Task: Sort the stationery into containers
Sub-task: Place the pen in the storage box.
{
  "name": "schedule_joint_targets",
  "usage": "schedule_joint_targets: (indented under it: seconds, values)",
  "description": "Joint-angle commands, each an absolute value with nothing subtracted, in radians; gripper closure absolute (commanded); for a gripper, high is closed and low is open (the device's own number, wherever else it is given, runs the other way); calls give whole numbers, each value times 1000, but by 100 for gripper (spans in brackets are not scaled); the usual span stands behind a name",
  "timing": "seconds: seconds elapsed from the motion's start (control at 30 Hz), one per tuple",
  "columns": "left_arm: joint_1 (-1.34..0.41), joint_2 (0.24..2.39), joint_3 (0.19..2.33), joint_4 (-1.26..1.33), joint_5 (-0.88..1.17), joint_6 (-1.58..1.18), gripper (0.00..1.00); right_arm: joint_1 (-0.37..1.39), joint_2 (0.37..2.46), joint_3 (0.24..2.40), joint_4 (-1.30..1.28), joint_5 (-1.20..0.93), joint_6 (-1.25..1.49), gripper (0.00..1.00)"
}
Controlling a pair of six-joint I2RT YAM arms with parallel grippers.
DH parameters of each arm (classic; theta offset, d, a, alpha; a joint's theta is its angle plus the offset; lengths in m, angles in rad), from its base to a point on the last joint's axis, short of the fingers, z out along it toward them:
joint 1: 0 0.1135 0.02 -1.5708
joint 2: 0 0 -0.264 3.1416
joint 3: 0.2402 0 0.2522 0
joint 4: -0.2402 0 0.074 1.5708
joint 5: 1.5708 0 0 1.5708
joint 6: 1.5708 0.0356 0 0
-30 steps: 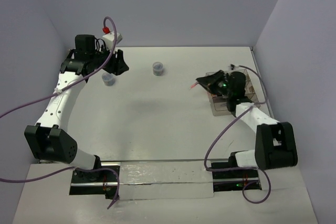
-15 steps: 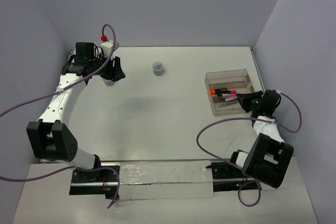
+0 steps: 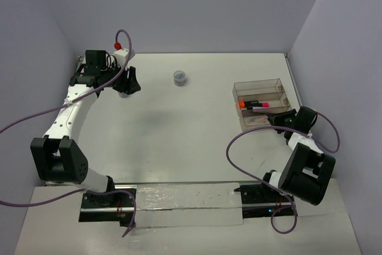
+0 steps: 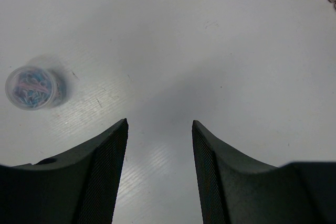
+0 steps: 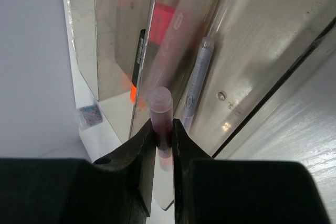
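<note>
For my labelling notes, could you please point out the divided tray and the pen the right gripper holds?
Divided tray (image 3: 258,87): top external view, bare far compartment.
Held pen (image 5: 160,104): right wrist view, rounded cap end.

White table (image 3: 191,129) bears a clear tray (image 3: 262,88) — plus one jar (image 3: 179,77), second jar (image 4: 31,87)
</note>
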State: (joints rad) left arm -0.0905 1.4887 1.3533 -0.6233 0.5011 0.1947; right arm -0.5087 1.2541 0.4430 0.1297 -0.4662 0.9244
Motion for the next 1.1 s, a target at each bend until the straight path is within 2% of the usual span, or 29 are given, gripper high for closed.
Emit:
schedule_joint_targets:
  seconds: [0.0, 0.17, 0.23, 0.43, 0.57, 0.87, 1.07]
  values:
    - [-80, 1473, 1367, -605, 511, 202, 41, -514, 1235, 447, 174, -476, 926, 100]
    - [-79, 1481, 1374, -606, 508, 199, 41, -514, 1251, 448, 165, -474, 920, 100]
    - [-78, 1483, 1376, -604, 509, 199, 41, -514, 1264, 440, 181, -474, 930, 97]
    - [-77, 1496, 1387, -612, 502, 201, 41, -514, 1292, 446, 187, -494, 933, 65]
    - [-77, 1497, 1390, -617, 504, 200, 41, -513, 1305, 466, 161, -495, 917, 54]
    - [-72, 1500, 1408, -626, 509, 199, 41, -514, 1294, 463, 171, -533, 952, 52]
    - [-71, 1519, 1427, -635, 496, 201, 41, -472, 1172, 534, 61, -476, 860, 52]
